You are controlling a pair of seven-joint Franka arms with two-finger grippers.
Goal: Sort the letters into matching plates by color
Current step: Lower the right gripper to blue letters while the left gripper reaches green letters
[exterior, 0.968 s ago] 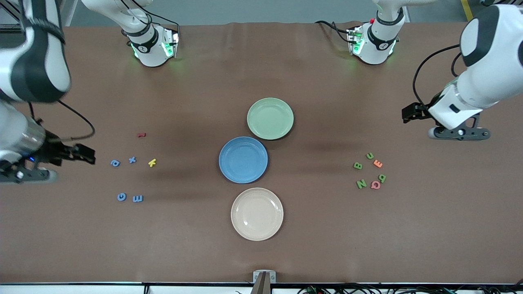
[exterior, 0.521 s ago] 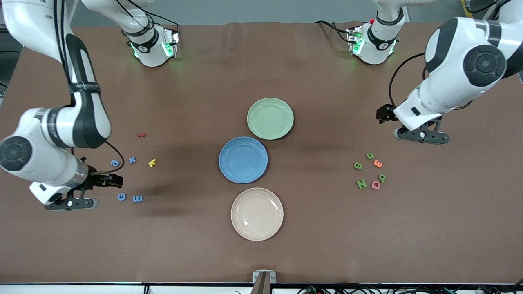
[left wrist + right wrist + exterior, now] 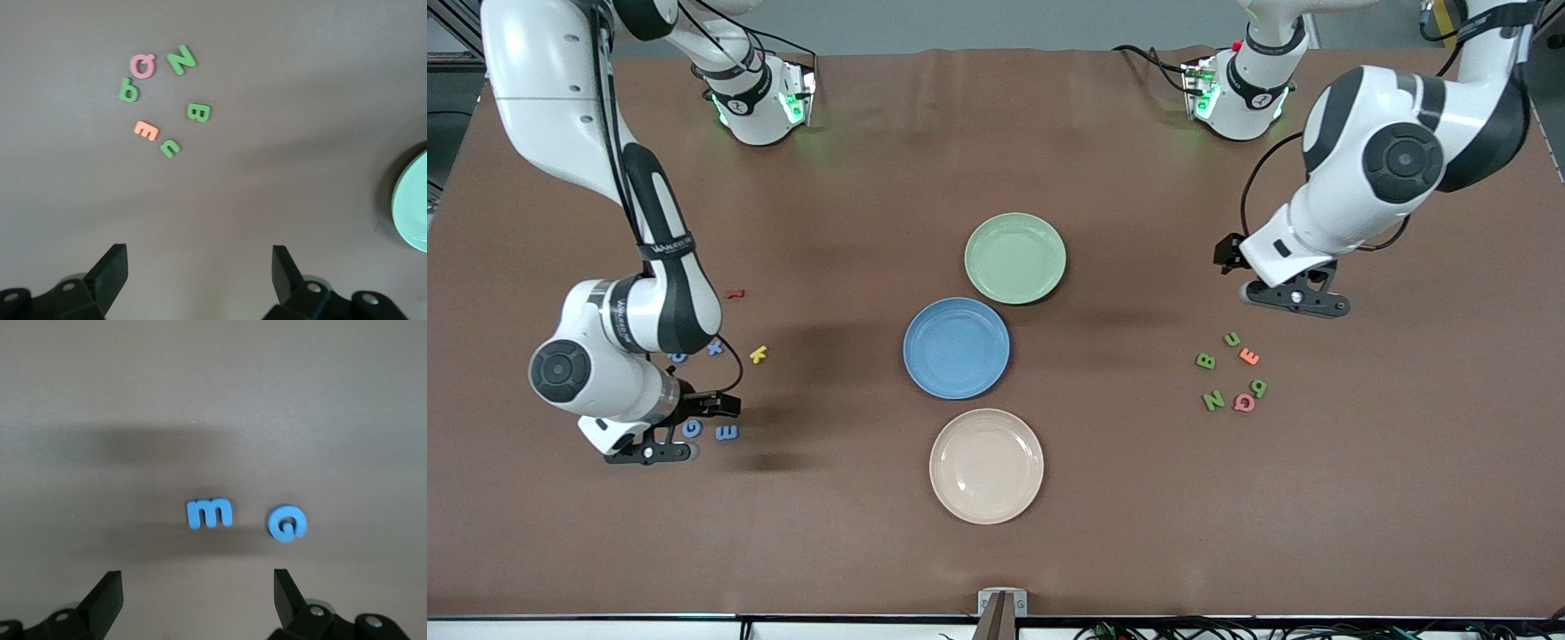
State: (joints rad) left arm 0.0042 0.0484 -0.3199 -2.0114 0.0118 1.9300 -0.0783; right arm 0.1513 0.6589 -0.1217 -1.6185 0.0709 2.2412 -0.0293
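Meanwhile, blue plate [image 3: 956, 348] and green plate [image 3: 1015, 258] sit unfilled, every letter unsorted, as wide-jawed right gripper [image 3: 197, 603] hangs over blue letters [image 3: 209, 513] and wide-jawed left gripper [image 3: 200, 280] near green letters [image 3: 198, 112].

1. A cream plate [image 3: 986, 466] is set on the brown table [image 3: 996, 551], nearer the front camera than the two coloured plates.
2. A yellow letter [image 3: 759, 354] is found toward the right arm's end of the table, and a small red letter [image 3: 735, 292] is seen farther from the front camera than it.
3. An orange letter E [image 3: 1249, 356] is placed toward the left arm's end of the table.
4. A pink letter Q [image 3: 1244, 403] is laid nearer the front camera than the orange E.
5. Black cables [image 3: 1227, 629] are seen along the table's near edge.
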